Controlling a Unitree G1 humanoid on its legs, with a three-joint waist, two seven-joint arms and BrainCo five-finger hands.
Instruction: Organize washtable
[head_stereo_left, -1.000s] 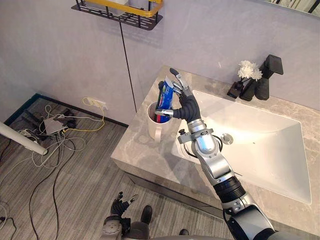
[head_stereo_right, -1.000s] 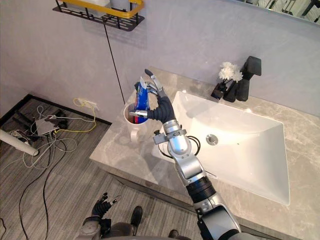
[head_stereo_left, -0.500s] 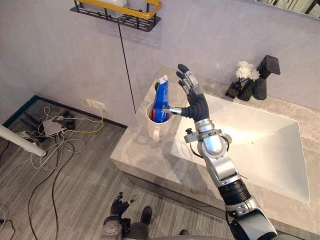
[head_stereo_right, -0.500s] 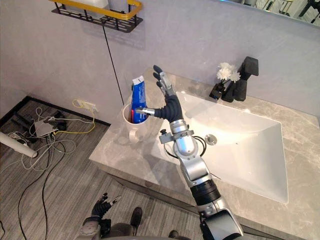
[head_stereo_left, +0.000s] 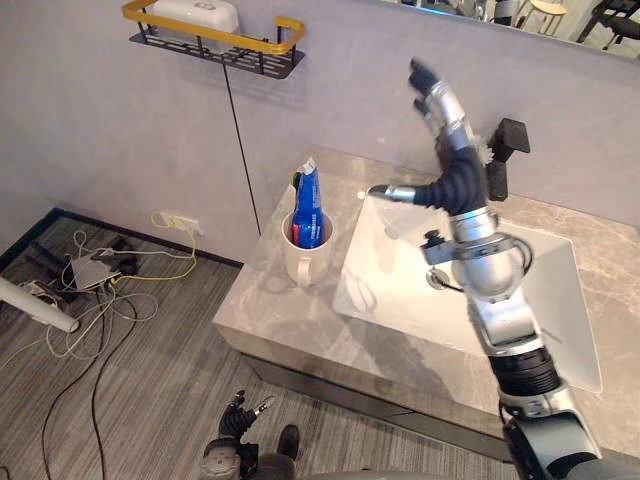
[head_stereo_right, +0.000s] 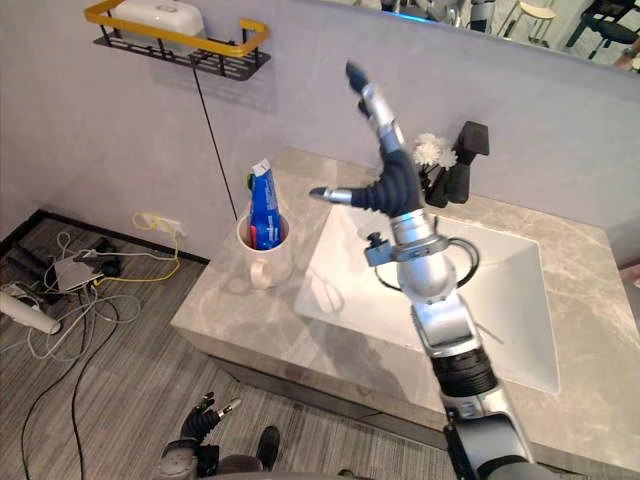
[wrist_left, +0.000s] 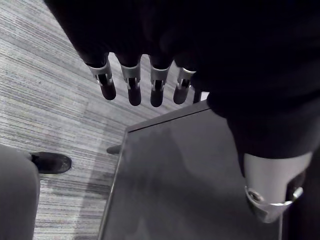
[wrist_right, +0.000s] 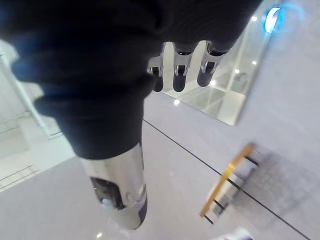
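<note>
A white mug (head_stereo_left: 303, 258) stands on the grey marble counter (head_stereo_left: 262, 315), left of the sink. A blue toothpaste tube (head_stereo_left: 308, 205) stands upright in it, with a red item beside it inside the mug. My right hand (head_stereo_left: 455, 182) is raised high above the sink's back left corner, open with straight spread fingers (wrist_right: 180, 70) and nothing in it. It is well clear of the mug, up and to the right. My left hand (head_stereo_left: 236, 424) hangs low near the floor, its fingers (wrist_left: 131, 86) relaxed and empty.
The white sink basin (head_stereo_left: 385, 285) takes up the counter's right part, with a black faucet (head_stereo_left: 505, 150) and a white flower (head_stereo_right: 430, 150) at its back edge. A black wall shelf with a yellow rail (head_stereo_left: 215, 40) holds a white dish. Cables (head_stereo_left: 100, 270) lie on the floor at left.
My right hand let go of the toothpaste tube, which now stands in the mug, then rose up and to the right over the sink. The camera has shifted too.
</note>
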